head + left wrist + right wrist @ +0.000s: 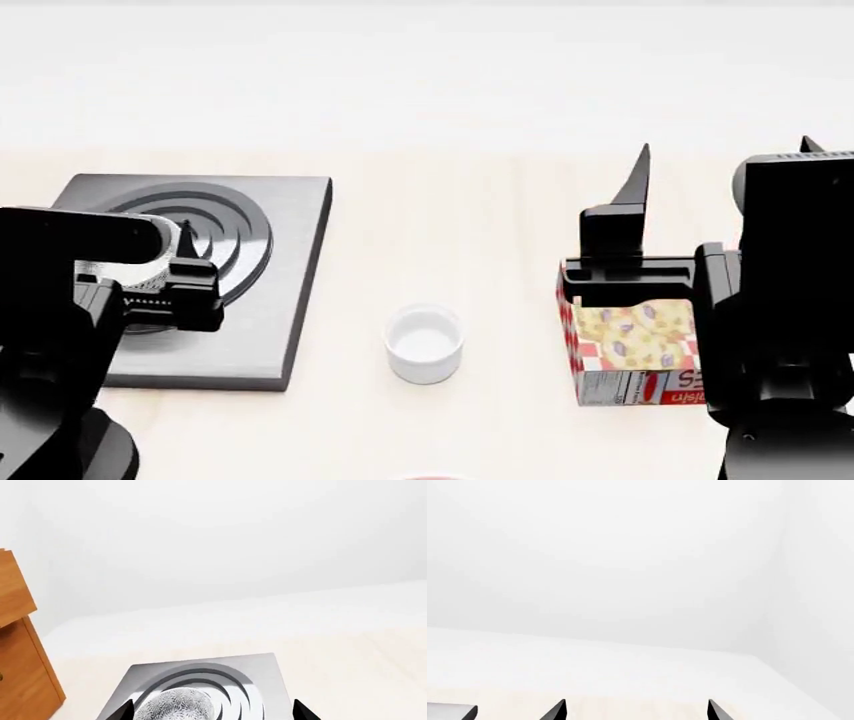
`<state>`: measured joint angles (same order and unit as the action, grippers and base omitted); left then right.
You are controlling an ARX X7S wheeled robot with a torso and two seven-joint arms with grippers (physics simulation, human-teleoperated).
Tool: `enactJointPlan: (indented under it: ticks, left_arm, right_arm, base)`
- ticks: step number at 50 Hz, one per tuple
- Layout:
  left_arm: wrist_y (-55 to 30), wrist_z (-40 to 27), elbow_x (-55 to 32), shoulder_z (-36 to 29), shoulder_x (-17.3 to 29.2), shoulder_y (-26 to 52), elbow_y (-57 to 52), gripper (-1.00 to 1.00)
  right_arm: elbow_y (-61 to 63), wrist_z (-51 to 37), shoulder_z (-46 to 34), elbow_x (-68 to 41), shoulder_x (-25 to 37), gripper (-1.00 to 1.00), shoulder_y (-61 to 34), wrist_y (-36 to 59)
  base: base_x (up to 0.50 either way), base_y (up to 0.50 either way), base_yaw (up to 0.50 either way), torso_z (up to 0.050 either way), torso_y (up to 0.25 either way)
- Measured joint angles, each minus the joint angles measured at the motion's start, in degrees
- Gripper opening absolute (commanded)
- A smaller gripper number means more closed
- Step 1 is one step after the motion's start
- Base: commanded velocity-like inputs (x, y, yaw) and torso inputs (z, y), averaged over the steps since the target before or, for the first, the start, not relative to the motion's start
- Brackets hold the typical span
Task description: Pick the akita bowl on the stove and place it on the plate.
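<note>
The akita bowl (175, 706), white with a dense speckled leaf pattern, sits on the ringed burner of the dark-grey stove (263, 672). My left gripper (213, 713) is open. Its two dark fingertips (124, 712) stand wide apart with the bowl low between them, nearer one tip. In the head view the left arm covers most of the bowl (131, 270) on the stove (287, 300). My right gripper (721, 170) is open and empty, raised above the table at the right, away from the stove. Only a thin red sliver of the plate (434, 477) shows at the bottom edge.
A small plain white cup (424, 343) stands on the table between the arms. A printed food box (627, 350) stands under the right arm. A wooden cabinet (20, 655) rises beside the stove. The stove's corner (450, 712) shows in the right wrist view.
</note>
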<state>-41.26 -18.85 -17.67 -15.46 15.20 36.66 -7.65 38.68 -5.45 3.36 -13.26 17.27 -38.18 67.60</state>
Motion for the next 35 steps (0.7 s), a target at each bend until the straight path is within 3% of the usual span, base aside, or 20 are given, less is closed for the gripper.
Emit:
enactJointPlan:
  ticks: [19, 35]
  left_arm:
    - [-10.7, 1.5, -1.7, -2.1, 0.5, 13.5, 1.4, 1.0]
    - [-14.7, 4.1, -1.2, -4.5, -1.4, 29.5, 13.5, 1.0]
  right_arm:
    - [0.1, -0.2, 0.0, -0.5, 0.1, 1.0, 0.0, -0.2]
    - [0.0, -0.4, 0.1, -0.9, 0.2, 1.0, 0.1, -0.4]
  base:
    - [0.0, 0.0, 0.0, 0.0, 0.0]
    - [0.0, 0.0, 0.0, 0.0, 0.0]
